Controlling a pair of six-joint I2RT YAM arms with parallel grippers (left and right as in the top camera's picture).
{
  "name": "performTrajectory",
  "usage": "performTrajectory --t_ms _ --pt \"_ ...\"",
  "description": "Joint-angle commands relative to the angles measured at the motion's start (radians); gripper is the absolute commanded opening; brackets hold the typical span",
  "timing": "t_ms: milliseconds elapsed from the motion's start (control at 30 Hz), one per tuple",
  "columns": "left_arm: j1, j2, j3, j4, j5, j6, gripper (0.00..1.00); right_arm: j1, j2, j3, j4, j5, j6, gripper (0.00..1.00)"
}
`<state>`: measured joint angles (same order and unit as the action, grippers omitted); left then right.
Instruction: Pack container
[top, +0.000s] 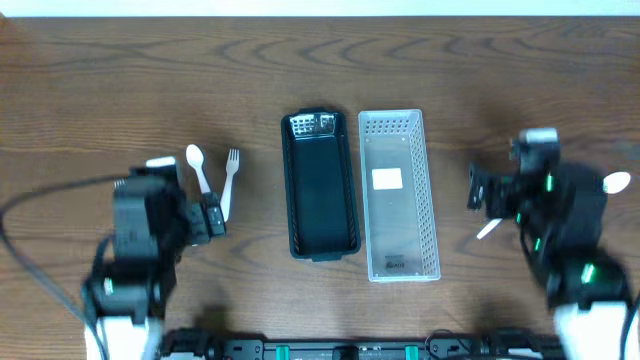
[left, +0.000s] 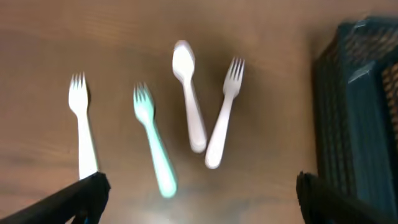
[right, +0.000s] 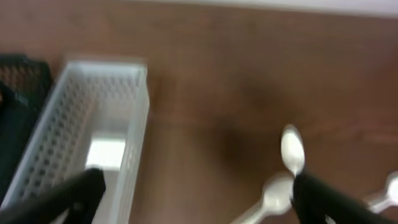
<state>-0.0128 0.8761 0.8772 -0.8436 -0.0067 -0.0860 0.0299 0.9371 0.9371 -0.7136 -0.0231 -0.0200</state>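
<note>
A black mesh container (top: 320, 185) and a clear white container (top: 398, 195) lie side by side at the table's middle. Left of them lie a white spoon (top: 198, 165) and a white fork (top: 229, 180). In the left wrist view I see that spoon (left: 188, 93), that fork (left: 222, 115), another white fork (left: 81, 124) and a greenish-lit fork (left: 152, 140). My left gripper (left: 198, 199) is open above them, empty. My right gripper (right: 199, 199) is open and empty, right of the white container (right: 87, 130), above white spoons (right: 292, 149). A spoon (top: 616, 183) shows beside the right arm.
The black container's corner shows at the right of the left wrist view (left: 357, 106). A white handle (top: 487, 230) sticks out under the right arm. Cables run along the front left edge (top: 40, 270).
</note>
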Motion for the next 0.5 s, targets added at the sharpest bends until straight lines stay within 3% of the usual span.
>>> performTrajectory --t_ms 0,100,133,167,200,233,267,367,467 --pt "0.006 0.145 0.113 -0.087 -0.005 -0.013 0.98 -0.002 0.188 0.231 -0.105 -0.019 -0.058 0.99" --pt "0.006 0.233 0.137 -0.121 0.008 -0.013 0.98 0.000 0.318 0.385 -0.183 -0.206 -0.080 0.99" --pt "0.006 0.256 0.137 -0.127 0.020 -0.013 0.98 0.004 0.349 0.418 -0.185 -0.292 -0.133 0.81" --pt "0.006 0.272 0.137 -0.129 0.026 -0.014 0.98 0.011 0.377 0.446 -0.184 -0.330 -0.164 0.55" --pt "0.006 0.289 0.137 -0.134 0.026 -0.013 0.98 0.024 0.403 0.472 -0.178 -0.308 -0.160 0.15" --pt "0.006 0.301 0.137 -0.137 0.026 -0.013 0.98 0.039 0.425 0.492 -0.176 -0.267 -0.146 0.01" --pt "0.006 0.311 0.137 -0.140 0.026 -0.013 1.00 0.056 0.445 0.510 -0.177 -0.221 -0.134 0.01" --pt "0.006 0.326 0.137 -0.141 0.026 -0.014 0.90 0.131 0.509 0.552 -0.175 -0.114 -0.135 0.01" --pt "0.006 0.325 0.137 -0.140 0.026 -0.014 0.66 0.219 0.575 0.561 -0.139 -0.061 -0.142 0.01"
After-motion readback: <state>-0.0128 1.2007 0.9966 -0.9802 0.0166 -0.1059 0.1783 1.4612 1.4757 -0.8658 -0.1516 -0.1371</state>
